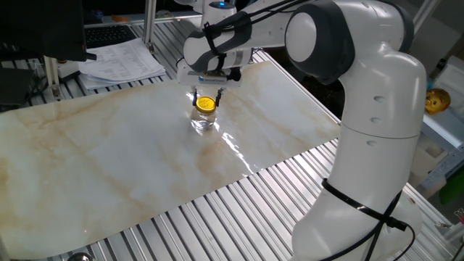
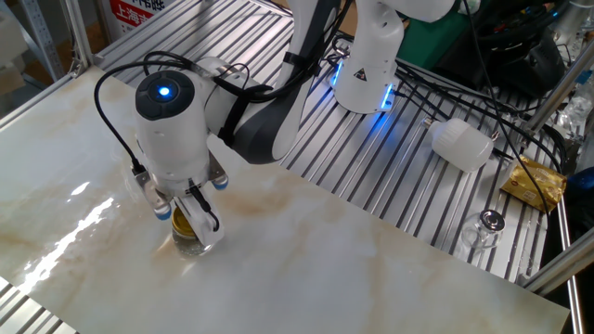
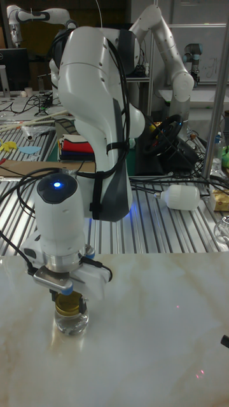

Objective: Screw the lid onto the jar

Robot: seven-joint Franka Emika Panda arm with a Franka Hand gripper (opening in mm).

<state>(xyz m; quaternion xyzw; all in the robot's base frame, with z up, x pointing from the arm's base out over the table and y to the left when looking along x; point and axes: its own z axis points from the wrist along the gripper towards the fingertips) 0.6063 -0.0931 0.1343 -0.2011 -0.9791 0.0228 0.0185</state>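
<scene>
Gripper [image 3: 69, 304] pinching the gold lid [image 1: 206, 104] atop the clear glass jar [image 3: 70, 322], far-centre on the marble tabletop [image 1: 109, 159]. Best done by keeping the wrist vertical, pressing lightly, turning slowly to catch threads without dragging the unheld jar round.

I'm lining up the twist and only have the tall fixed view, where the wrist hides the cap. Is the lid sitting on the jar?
Observer: Yes. In one fixed view the gold lid sits on the mouth of the jar.
Operator: Where are the fingers?
Observer: The gripper straddles the lid, a finger at each side.
Operator: Anything near the jar?
Observer: No; the marble board around it is bare.
</scene>
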